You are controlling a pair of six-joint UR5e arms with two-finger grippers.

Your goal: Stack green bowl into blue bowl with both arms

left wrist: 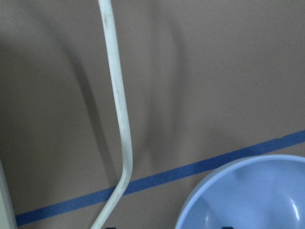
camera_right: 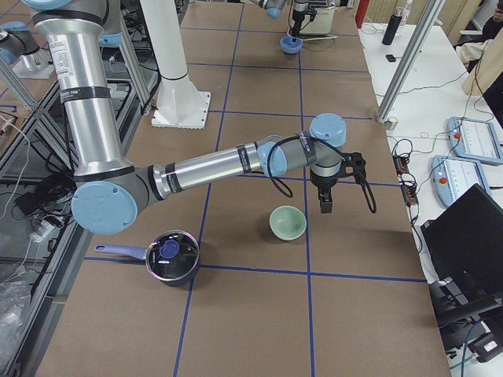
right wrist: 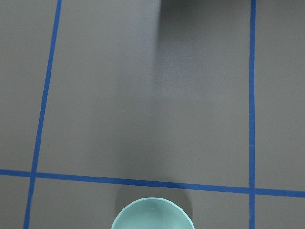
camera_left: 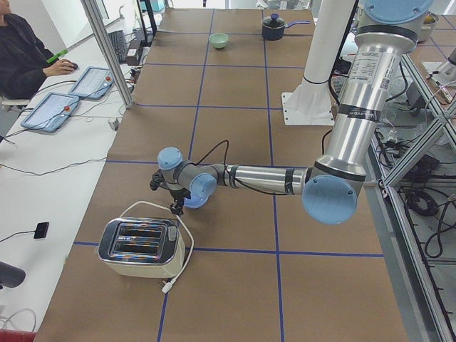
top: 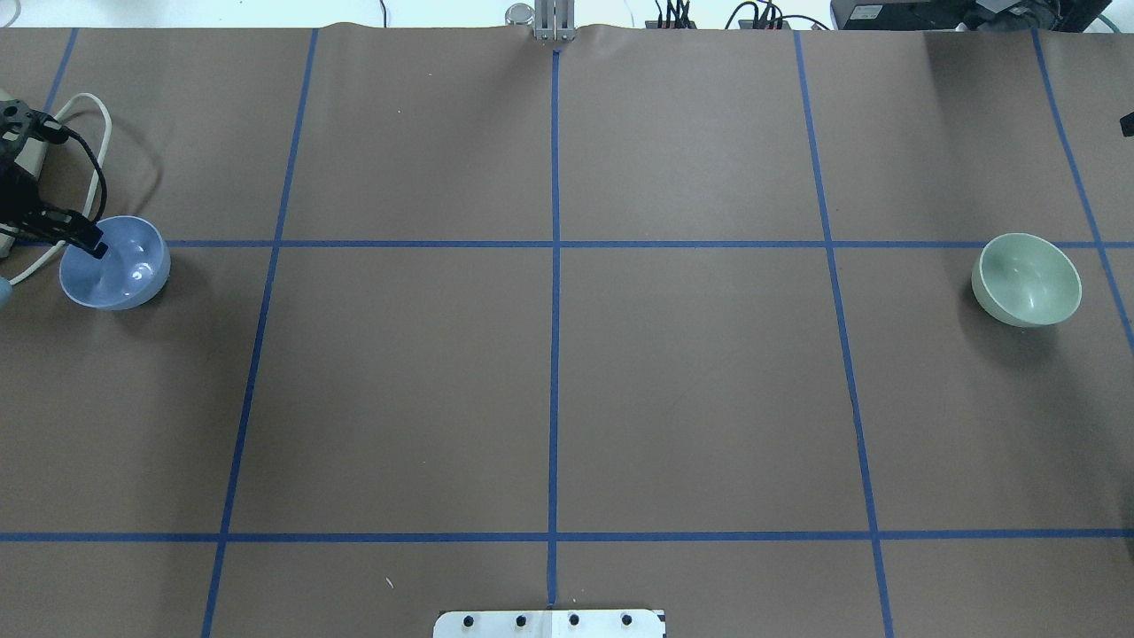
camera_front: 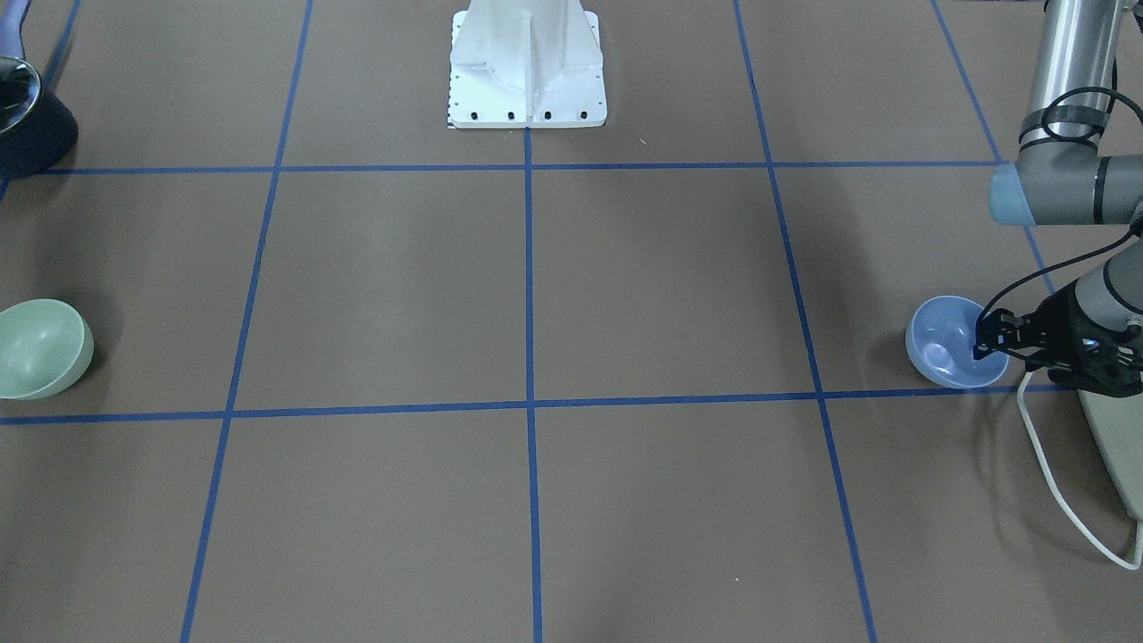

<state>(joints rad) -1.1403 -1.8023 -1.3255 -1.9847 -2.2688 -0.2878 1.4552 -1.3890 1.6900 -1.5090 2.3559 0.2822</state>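
The blue bowl (camera_front: 942,350) stands upright at the table's left end, also in the overhead view (top: 124,266) and the left wrist view (left wrist: 248,195). My left gripper (camera_front: 982,341) is open at the bowl's rim, one finger (top: 93,248) inside the bowl and the other outside. The green bowl (top: 1028,279) stands upright at the right end, seen at the left of the front view (camera_front: 40,348) and in the right wrist view (right wrist: 152,215). My right gripper (camera_right: 324,207) hangs above the table just beside the green bowl (camera_right: 288,223). It is open.
A toaster (camera_left: 139,248) with a white cord (left wrist: 119,119) stands close beside the blue bowl. A dark pot with a lid (camera_right: 169,258) sits near the green bowl. The white pedestal (camera_front: 527,71) is at the robot's side.
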